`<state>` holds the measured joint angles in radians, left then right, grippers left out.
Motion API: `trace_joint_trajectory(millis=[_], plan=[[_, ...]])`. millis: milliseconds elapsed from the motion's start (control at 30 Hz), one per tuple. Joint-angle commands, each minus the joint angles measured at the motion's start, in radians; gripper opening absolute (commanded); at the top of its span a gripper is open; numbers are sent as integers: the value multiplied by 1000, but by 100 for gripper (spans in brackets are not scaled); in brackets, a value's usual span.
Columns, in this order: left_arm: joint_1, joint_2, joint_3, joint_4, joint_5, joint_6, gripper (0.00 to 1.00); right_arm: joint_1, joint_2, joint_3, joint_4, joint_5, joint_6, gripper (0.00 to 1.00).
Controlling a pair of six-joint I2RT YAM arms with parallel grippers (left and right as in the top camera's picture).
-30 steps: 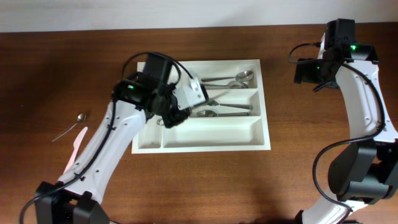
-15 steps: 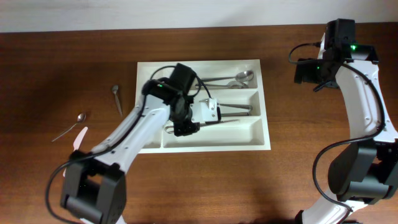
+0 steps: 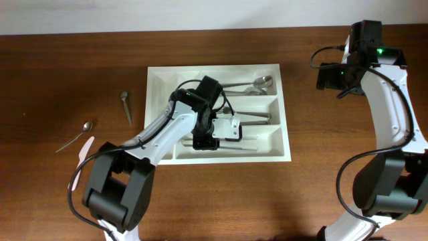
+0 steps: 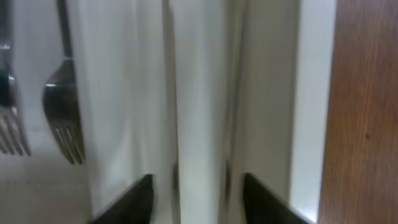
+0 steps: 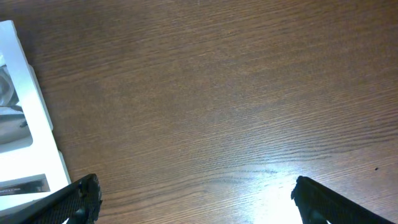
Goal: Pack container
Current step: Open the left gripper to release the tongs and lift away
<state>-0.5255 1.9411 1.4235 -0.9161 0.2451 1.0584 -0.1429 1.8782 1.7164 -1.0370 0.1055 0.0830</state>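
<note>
The container, a white four-compartment cutlery tray (image 3: 286, 114), lies mid-table. Its top long compartment holds metal spoons (image 3: 257, 85) and its middle one holds forks (image 3: 257, 117), which also show in the left wrist view (image 4: 62, 118). My left gripper (image 3: 242, 136) is low over the front long compartment with its fingers apart (image 4: 198, 186). A long thin metal utensil (image 4: 200, 93) lies between them, touching neither finger; I cannot tell its kind. My right gripper (image 3: 331, 77) is wide open and empty (image 5: 199, 199) above bare wood to the right of the tray (image 5: 25, 81).
On the wood left of the tray lie a metal spoon (image 3: 126, 106), a small spoon (image 3: 77, 136) and a pale pink utensil (image 3: 83, 152). The tray's front rim (image 4: 317, 93) borders brown table. The right arm stands at the table's right side.
My left arm has shifted slightly to the front long compartment and dropped low into it. A spoon left of the tray came into sight. The right arm has not moved.
</note>
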Motion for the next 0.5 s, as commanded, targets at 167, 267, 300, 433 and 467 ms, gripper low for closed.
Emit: trace_joint_trajectory(millis=[167, 267, 300, 433, 467], plan=[[-2, 7, 21, 82, 1, 13, 57, -2, -32, 10, 1, -5, 12, 99], [-3, 7, 38, 107, 1, 8, 57, -2, -32, 10, 1, -5, 12, 99], [-3, 7, 49, 115, 1, -2, 57, -2, -32, 10, 1, -5, 12, 99], [-2, 7, 131, 141, -2, -99, 56, -2, -32, 10, 1, -5, 11, 99], [-2, 7, 164, 142, -16, -126, 56, -2, -32, 10, 1, -5, 11, 99]])
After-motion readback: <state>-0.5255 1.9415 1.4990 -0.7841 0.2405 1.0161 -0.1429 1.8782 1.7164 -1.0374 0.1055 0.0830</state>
